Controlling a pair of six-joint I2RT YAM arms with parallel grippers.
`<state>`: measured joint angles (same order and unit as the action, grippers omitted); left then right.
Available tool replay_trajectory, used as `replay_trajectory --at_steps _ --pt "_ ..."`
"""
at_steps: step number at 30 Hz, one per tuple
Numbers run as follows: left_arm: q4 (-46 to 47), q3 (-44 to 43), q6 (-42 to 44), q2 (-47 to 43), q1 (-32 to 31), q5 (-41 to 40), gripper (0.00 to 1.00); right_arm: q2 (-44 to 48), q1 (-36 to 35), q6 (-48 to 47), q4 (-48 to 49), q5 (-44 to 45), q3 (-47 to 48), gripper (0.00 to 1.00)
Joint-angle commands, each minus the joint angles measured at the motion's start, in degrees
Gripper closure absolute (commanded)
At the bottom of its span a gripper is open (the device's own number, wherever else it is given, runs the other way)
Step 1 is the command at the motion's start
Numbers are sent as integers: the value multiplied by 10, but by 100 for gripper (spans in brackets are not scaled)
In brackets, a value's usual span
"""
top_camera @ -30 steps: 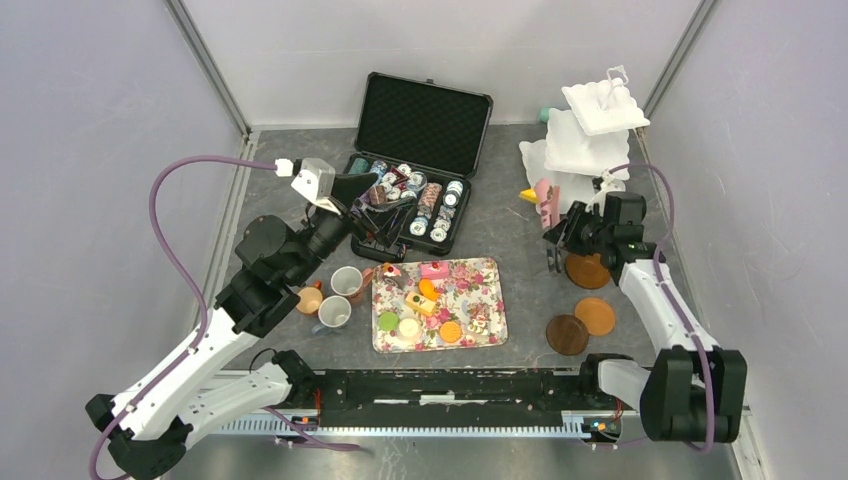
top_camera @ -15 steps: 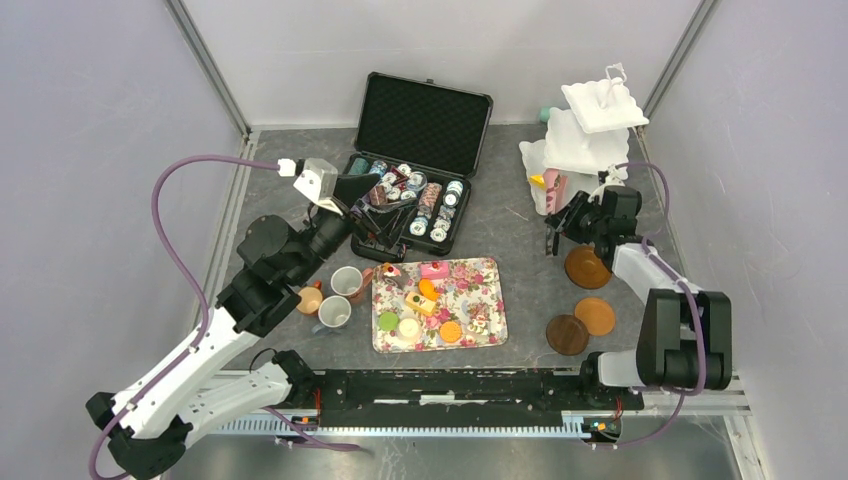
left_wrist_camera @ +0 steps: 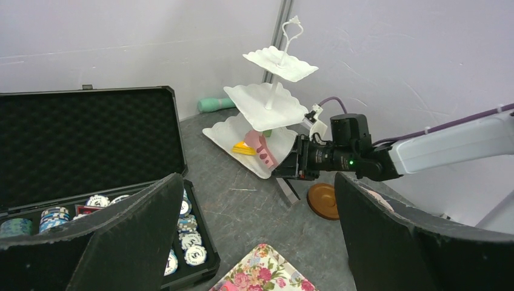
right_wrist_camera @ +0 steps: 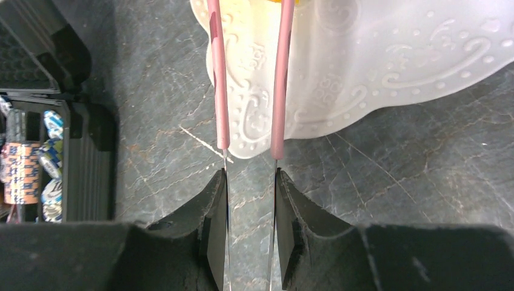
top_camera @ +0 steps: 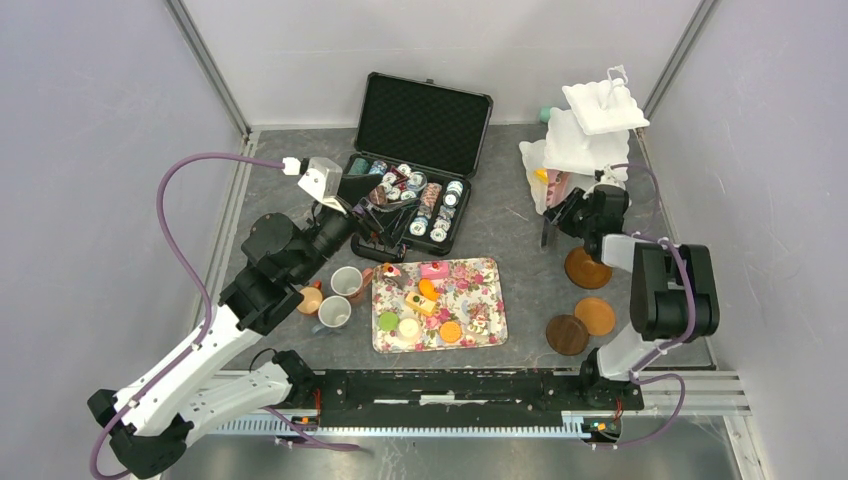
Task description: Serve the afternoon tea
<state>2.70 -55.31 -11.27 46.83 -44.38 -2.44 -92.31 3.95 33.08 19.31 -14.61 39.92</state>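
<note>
1. The right gripper [right_wrist_camera: 250,177] is pinching the pink tongs [right_wrist_camera: 219,73]. Its two fingers press on the outside of the two tong arms.
2. The pink ends of the tongs reach over the bottom plate of the white cake stand [right_wrist_camera: 394,60]. The stand is in the far right corner of the desk.
3. A yellow cake [left_wrist_camera: 243,148] is at that bottom plate, right by the tong ends. I cannot tell if they touch it.
4. The left gripper [left_wrist_camera: 257,182] is spread wide, and there is nothing between its fingers. It hangs over the near left part of the black case [top_camera: 425,120].
5. The black case lies open by the middle of the far edge. Rows of poker chips [top_camera: 430,195] sit inside it.
6. A flowery tray [top_camera: 488,290] lies flat in the middle of the desk, closer to the near edge.
7. Most of the little cakes are on the tray. There is a pink cake [top_camera: 434,269] on its far side. A green cake [top_camera: 388,321], a cream cake [top_camera: 409,328] and an orange cake [top_camera: 451,331] are on its near side.
8. Three small mugs [top_camera: 334,312] stand close together, just to the left of the tray.
9. Three brown coasters [top_camera: 594,316] lie near the right edge, apart from the tray. The right arm passes over the far one.
</note>
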Motion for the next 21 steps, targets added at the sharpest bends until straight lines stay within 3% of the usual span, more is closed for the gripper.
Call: replay_trajectory --at_steps 1,13,21 --pt "18 -4 4 -1 -3 7 0 -29 -14 1 79 30 41 75" --pt "18 -3 8 -3 -3 4 0 -92 -17 -2 94 56 89 69" --pt "16 -4 12 -3 -3 0 0 -115 -18 -4 87 56 117 55"
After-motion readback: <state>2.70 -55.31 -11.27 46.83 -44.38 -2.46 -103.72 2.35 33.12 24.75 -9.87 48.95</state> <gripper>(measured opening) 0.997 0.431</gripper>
